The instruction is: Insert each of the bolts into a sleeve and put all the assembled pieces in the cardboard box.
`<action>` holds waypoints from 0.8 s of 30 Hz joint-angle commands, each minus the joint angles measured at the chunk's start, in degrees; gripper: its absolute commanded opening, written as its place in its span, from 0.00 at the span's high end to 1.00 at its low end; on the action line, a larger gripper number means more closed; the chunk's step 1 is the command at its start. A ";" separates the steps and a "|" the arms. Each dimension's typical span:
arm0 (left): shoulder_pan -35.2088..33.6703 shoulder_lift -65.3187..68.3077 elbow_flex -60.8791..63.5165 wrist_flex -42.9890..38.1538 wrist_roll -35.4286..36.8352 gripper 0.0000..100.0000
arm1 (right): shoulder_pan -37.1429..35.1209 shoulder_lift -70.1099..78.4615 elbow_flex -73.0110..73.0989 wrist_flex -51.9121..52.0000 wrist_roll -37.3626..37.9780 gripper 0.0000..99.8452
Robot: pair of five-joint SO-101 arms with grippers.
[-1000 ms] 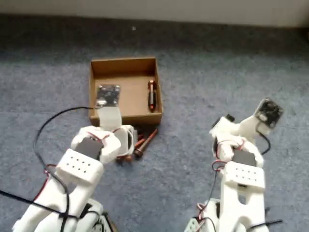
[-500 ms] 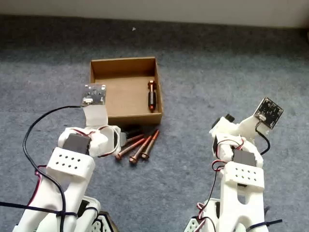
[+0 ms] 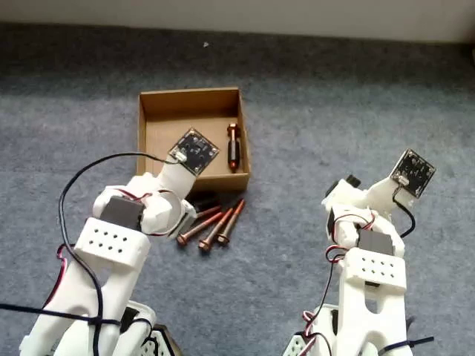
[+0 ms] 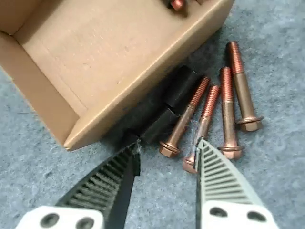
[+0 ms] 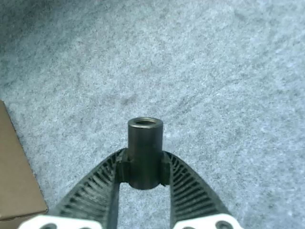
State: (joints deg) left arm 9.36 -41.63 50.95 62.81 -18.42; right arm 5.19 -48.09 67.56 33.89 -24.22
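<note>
Four copper bolts (image 4: 228, 112) beside cardboard box (image 4: 105, 47)

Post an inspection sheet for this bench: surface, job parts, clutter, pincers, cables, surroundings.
Surface: grey-blue carpet, no table top visible.
Job's things: cardboard box holds one assembled piece by its right wall. Four loose bolts lie on the carpet outside its near wall, with three black sleeves against that wall.
Clutter: nothing seen.
Grippers: left pincer open above the bolt heads. Right pincer shut on a fourth sleeve, bore end pointing away from the pincer, over bare carpet.
Cables: black cable arcs from the left arm's wrist camera, off the parts.
Surroundings: pale strip along the far edge.
</note>
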 commanded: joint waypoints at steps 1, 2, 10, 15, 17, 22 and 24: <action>5.76 9.54 -4.88 0.53 -0.26 0.81 | 0.22 -1.80 -0.66 -1.19 -0.18 0.99; 6.73 12.62 -6.11 0.53 -0.26 0.81 | 0.22 -1.80 -0.66 -1.19 -0.18 0.99; 9.71 33.36 -17.19 0.53 2.29 0.82 | 0.22 -1.80 -0.66 -1.19 -0.18 0.99; 9.80 43.47 -23.52 0.53 2.37 0.86 | 0.22 -1.80 -0.66 -1.19 -0.18 0.99; 9.80 47.34 -26.07 0.53 2.37 0.88 | 0.22 -1.80 -0.66 -1.19 -0.18 0.99; 9.89 55.78 -30.81 0.70 2.29 0.88 | 0.22 -1.80 -0.66 -1.19 -0.18 0.99; 10.33 57.71 -33.01 3.43 2.20 0.88 | 0.22 -1.80 -0.66 -1.19 -0.09 0.99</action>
State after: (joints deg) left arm 18.59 12.26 22.64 63.52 -16.66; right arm 5.19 -48.09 67.56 33.89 -24.22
